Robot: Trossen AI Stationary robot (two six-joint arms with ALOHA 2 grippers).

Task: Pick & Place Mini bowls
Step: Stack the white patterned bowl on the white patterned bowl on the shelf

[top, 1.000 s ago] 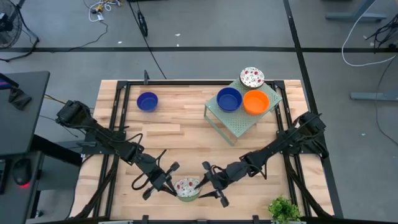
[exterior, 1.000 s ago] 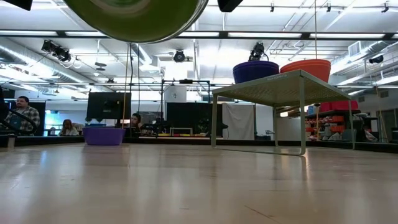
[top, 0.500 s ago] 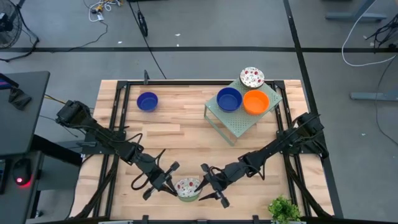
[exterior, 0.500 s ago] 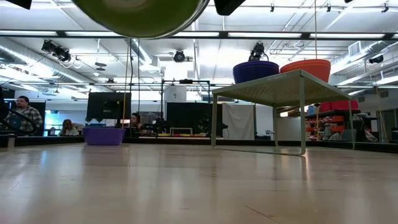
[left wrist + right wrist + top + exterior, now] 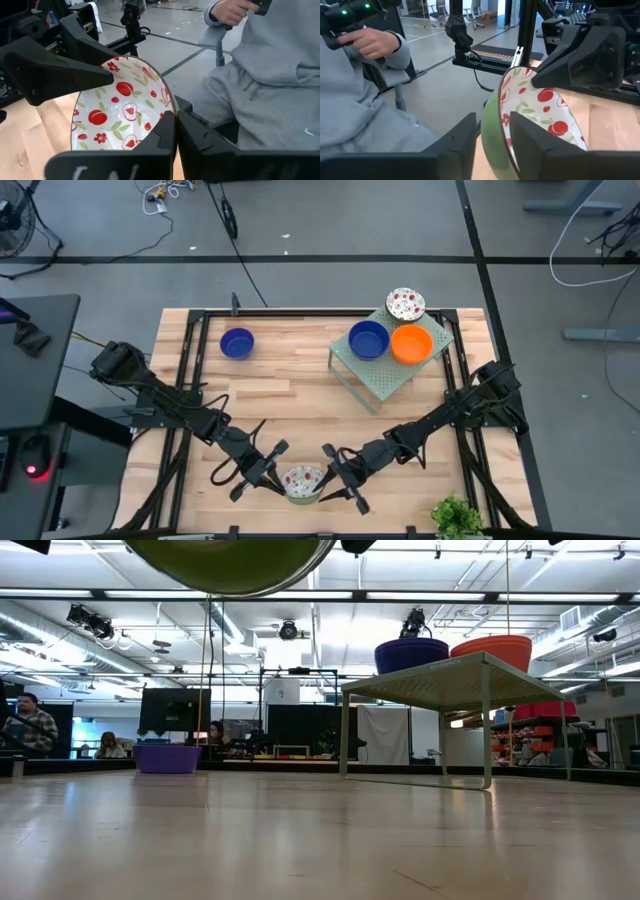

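Observation:
A mini bowl (image 5: 301,480), white inside with red fruit print and green outside, is held up near the table's near edge. My left gripper (image 5: 286,480) is shut on it. My right gripper (image 5: 323,475) is open at the bowl's opposite side. In the right wrist view its fingers (image 5: 461,142) stand one inside and one outside the rim (image 5: 496,102); whether they touch I cannot tell. The low view shows only the bowl's green underside (image 5: 230,565), above the tabletop. A blue bowl (image 5: 368,340), an orange bowl (image 5: 411,344) and a speckled bowl (image 5: 405,304) rest on the rack (image 5: 385,380). My left gripper pinches the bowl's rim (image 5: 171,106) between its two fingers (image 5: 161,137), one inside the bowl and one outside. It comes roughly level from the table's left side. The bowl is lifted clear of the table with its mouth up.
Another blue bowl (image 5: 237,342) sits on the table's far left part. The pale green rack (image 5: 440,675) stands on legs at the far right. A small plant (image 5: 458,518) is at the near right corner. A person in grey (image 5: 270,75) sits just beyond the near edge.
My right gripper has edged toward the table's left, closing in on the bowl held by my left gripper. In the low view the bowl's underside has risen a little.

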